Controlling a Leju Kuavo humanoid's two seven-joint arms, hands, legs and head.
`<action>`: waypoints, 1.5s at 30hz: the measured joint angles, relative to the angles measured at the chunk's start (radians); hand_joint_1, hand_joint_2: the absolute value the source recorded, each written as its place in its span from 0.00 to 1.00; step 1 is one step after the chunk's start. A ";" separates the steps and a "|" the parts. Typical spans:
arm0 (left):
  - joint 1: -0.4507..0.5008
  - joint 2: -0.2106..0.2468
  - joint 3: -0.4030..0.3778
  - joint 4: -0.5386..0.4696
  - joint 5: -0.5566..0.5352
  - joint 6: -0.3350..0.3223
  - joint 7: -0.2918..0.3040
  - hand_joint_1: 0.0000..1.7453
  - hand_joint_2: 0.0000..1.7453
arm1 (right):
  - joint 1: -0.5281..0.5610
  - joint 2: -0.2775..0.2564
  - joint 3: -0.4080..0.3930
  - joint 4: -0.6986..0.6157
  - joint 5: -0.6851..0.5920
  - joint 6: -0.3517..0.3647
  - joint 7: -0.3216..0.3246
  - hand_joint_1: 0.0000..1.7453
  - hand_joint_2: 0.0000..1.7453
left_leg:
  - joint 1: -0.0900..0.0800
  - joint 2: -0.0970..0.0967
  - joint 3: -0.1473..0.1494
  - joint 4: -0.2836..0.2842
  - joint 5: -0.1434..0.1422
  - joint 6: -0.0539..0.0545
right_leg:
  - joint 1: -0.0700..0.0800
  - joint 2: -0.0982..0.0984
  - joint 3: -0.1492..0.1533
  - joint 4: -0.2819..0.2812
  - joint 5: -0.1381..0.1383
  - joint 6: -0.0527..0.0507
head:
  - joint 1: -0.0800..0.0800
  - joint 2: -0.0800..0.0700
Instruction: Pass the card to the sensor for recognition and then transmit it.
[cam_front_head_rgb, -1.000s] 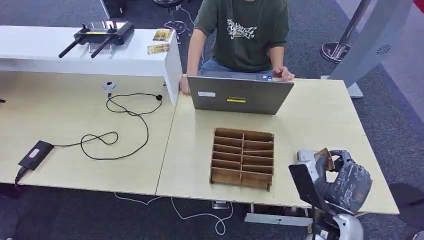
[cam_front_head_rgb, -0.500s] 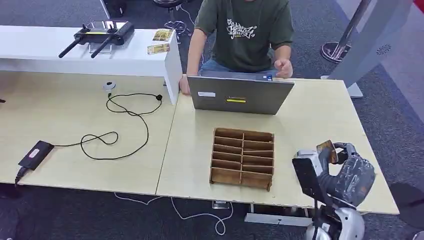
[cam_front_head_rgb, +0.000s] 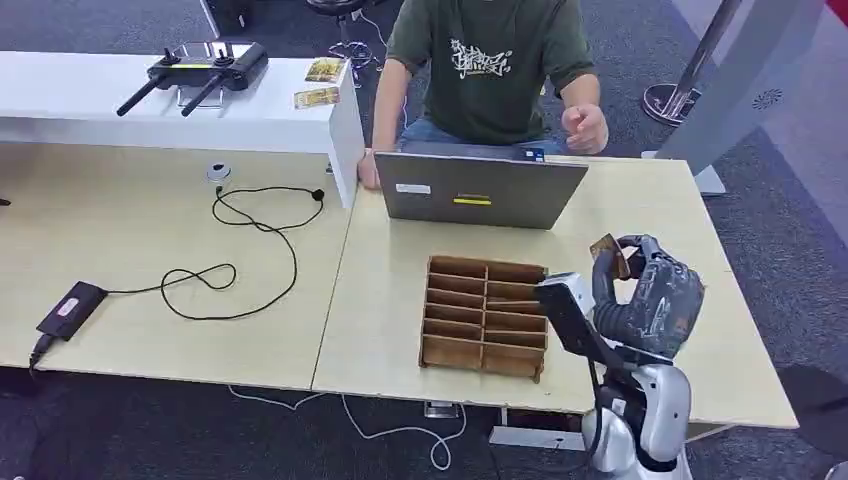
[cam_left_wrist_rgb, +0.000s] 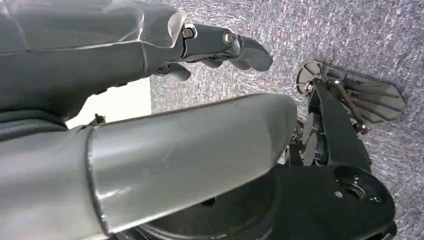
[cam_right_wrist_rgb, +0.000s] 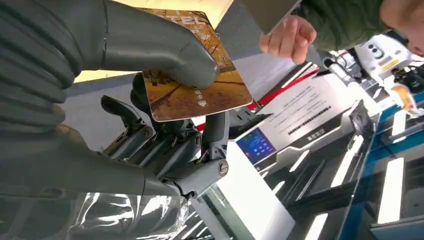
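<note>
Right robot hand (cam_front_head_rgb: 650, 300) grips the card (cam_front_head_rgb: 604, 247) between thumb and fingers, raised above the counter (cam_front_head_rgb: 640, 215) just beside the wooden compartment tray (cam_front_head_rgb: 486, 316). Your left robot hand (cam_left_wrist_rgb: 220, 47) hangs over carpet, fingers loosely curled, holding nothing.

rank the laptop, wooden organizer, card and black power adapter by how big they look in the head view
1. laptop
2. wooden organizer, close to the laptop
3. black power adapter
4. card, held up by the right robot hand, so partly hidden
</note>
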 joint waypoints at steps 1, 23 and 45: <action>-0.002 0.000 -0.003 0.000 -0.002 0.000 0.000 0.00 0.00 | -0.016 0.000 0.008 0.016 0.000 0.001 -0.001 0.99 1.00 | 0.000 0.000 0.000 0.000 0.000 0.000 | 0.000 0.000 0.000 0.000 0.000 0.000 | 0.000 0.000; -0.042 0.014 -0.089 0.000 -0.028 0.000 0.025 0.00 0.00 | -0.390 0.006 0.068 0.373 -0.014 0.000 -0.008 1.00 1.00 | 0.000 0.000 0.000 0.000 0.001 -0.001 | 0.000 0.000 0.000 0.001 0.001 0.000 | 0.000 0.000; -0.070 0.021 -0.156 0.000 -0.049 0.000 0.022 0.00 0.00 | -0.782 0.079 0.143 0.890 0.061 -0.068 0.040 1.00 1.00 | 0.000 -0.001 0.000 0.000 0.002 -0.001 | 0.000 0.000 0.000 0.001 0.002 -0.001 | 0.000 0.000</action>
